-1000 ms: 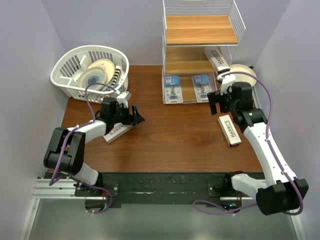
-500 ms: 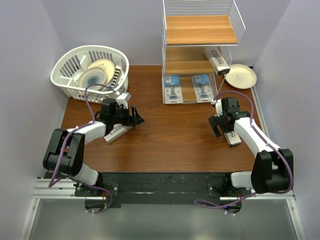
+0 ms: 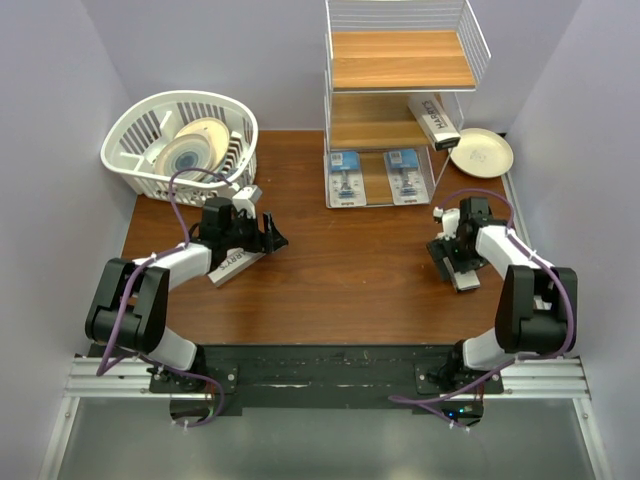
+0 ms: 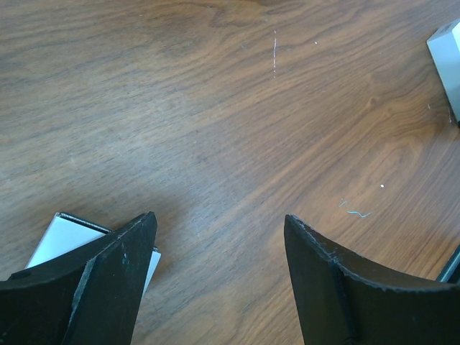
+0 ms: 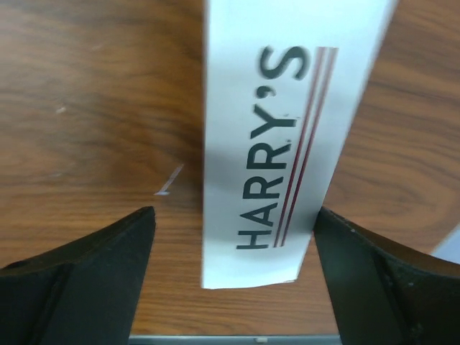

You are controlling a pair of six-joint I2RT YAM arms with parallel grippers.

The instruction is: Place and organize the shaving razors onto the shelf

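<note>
The shelf point(image 3: 400, 60) stands at the back. Two blister-pack razors point(image 3: 343, 178) point(image 3: 405, 175) lie on its lowest tier, and a white HARRY'S box point(image 3: 433, 118) lies on the middle tier. A second HARRY'S box point(image 5: 280, 136) lies on the table at the right. My right gripper point(image 5: 233, 212) point(image 3: 453, 257) is open astride its near end, the box closer to the right finger. A third box point(image 3: 228, 265) point(image 4: 61, 241) lies under my left arm. My left gripper point(image 3: 273, 234) point(image 4: 219, 219) is open over bare wood just past it.
A white slatted basket point(image 3: 135, 135) holding round plates sits at the back left. A cream plate point(image 3: 481, 152) lies right of the shelf. A pale corner point(image 4: 447, 50) shows at the left wrist view's right edge. Purple walls close in both sides.
My right arm has swung down from beside the shelf to the table, bringing its open jaws astride the right HARRY'S box. The left arm has not moved.
</note>
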